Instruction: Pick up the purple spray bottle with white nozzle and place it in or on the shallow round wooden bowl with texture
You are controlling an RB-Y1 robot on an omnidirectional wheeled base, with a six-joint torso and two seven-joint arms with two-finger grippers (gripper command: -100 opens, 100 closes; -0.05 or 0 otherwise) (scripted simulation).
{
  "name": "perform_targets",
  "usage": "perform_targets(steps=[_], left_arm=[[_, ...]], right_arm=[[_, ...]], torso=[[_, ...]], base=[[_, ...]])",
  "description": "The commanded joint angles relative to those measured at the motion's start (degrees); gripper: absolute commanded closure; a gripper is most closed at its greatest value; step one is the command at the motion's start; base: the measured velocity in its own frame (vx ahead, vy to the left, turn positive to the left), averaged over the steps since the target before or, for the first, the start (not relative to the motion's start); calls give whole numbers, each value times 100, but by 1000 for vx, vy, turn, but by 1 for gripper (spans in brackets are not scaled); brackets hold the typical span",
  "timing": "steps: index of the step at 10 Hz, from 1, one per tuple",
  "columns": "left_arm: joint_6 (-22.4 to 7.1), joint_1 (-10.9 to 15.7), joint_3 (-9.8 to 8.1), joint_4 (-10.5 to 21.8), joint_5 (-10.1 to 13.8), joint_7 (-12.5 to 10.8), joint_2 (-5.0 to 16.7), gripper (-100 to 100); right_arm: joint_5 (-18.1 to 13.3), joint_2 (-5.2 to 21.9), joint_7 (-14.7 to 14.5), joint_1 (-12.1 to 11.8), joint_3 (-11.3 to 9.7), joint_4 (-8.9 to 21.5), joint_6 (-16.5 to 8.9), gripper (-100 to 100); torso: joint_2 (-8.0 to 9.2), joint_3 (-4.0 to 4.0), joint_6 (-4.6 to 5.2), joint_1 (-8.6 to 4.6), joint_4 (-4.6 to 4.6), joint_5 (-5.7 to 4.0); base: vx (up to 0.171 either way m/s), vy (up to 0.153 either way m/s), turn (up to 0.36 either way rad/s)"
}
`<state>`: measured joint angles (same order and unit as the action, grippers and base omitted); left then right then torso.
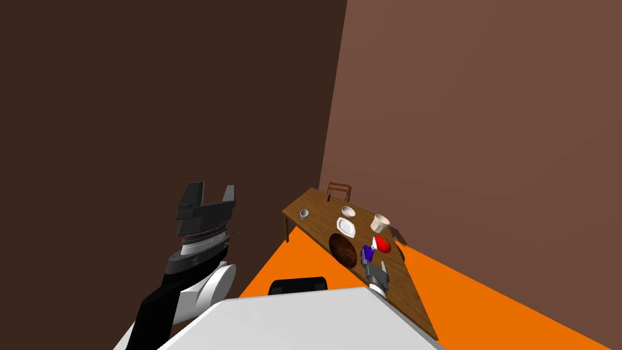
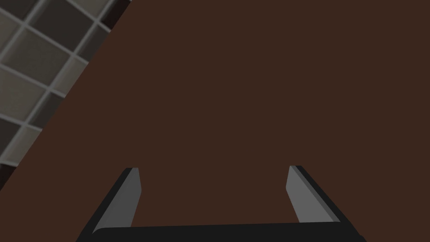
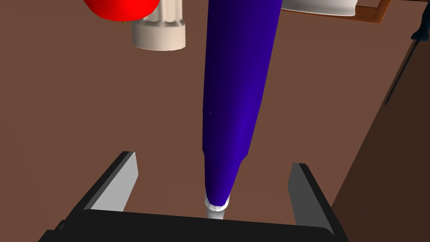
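Left gripper (image 1: 212,193): is hanging raised beside the robot's left shoulder, fingers standing apart, holding nothing.
Right gripper (image 3: 213,161): is reaching over the near part of the table, blades spread wide, touching nothing.
Purple spray bottle (image 3: 237,92): is sitting on the table between those open fingers, white nozzle (image 3: 216,203) closest to the gripper's body, with a gap on both sides.
Step in hand: closing on the bottle. The fingers are probably flanking only the thin neck, so pushing slightly further along the wider body and centring before squeezing should be giving a surer hold.
Hazard: a red round object (image 1: 382,245) is lying just beside the bottle; a skewed closing could be nudging it.
Dark round bowl (image 1: 343,250): is waiting near the bottle, toward the robot's left.
Wooden table (image 1: 316,205): is also carrying a white plate (image 1: 345,226), a beige ridged cup (image 1: 380,223) and a small cup (image 1: 304,213).
Room: an orange floor (image 1: 486,304) is meeting two brown walls; a chair (image 1: 338,191) is standing at the table's far end.
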<state>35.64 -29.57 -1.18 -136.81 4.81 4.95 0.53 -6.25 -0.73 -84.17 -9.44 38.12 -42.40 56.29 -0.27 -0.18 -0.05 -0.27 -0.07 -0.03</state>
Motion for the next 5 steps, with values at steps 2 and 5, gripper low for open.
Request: perform_targets(steps=[2,5], left_arm=[[0,0,0,0,0,0,0,0],[0,1,0,0,0,0,0,0]], right_arm=[[-2,-96,-70,72,37,182,53,-100],[2,-41,-48,95,37,93,-54,-100]], torso=[[1,1,-1,-2,0,-1],[10,7,-2,3,4,2]], base=[[35,-12,-70],[18,5,-7]])
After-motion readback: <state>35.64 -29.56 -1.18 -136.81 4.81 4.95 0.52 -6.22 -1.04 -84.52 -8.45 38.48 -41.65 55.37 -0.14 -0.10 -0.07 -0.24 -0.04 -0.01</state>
